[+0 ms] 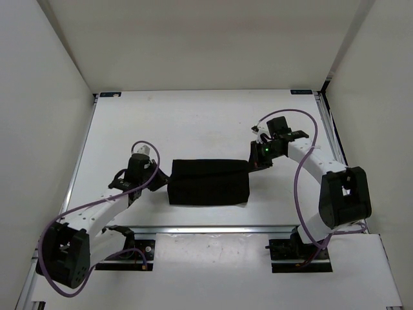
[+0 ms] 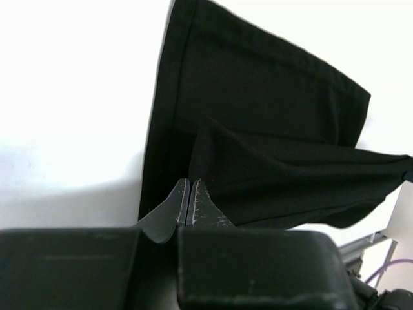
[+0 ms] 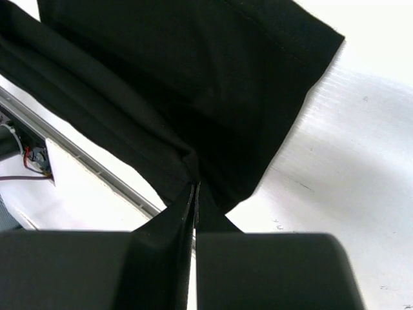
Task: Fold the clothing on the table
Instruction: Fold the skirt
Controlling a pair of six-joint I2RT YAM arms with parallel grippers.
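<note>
The black clothing [image 1: 210, 185] lies in a folded band across the middle of the white table [image 1: 193, 123]. My left gripper [image 1: 165, 177] is at its left end, and my right gripper [image 1: 253, 161] is at its far right corner. In the left wrist view the left gripper [image 2: 189, 188] is shut, with a raised layer of the clothing [image 2: 271, 97] running from its tips off to the right. In the right wrist view the right gripper [image 3: 195, 191] is shut on a bunched corner of the clothing [image 3: 193, 77]. The top layer hangs taut between the two grippers.
A silver rail [image 1: 213, 228] runs along the table's near edge, just below the clothing, and shows in the right wrist view as the rail [image 3: 97, 165]. White walls stand on three sides. Purple cables [image 1: 301, 187] loop off both arms.
</note>
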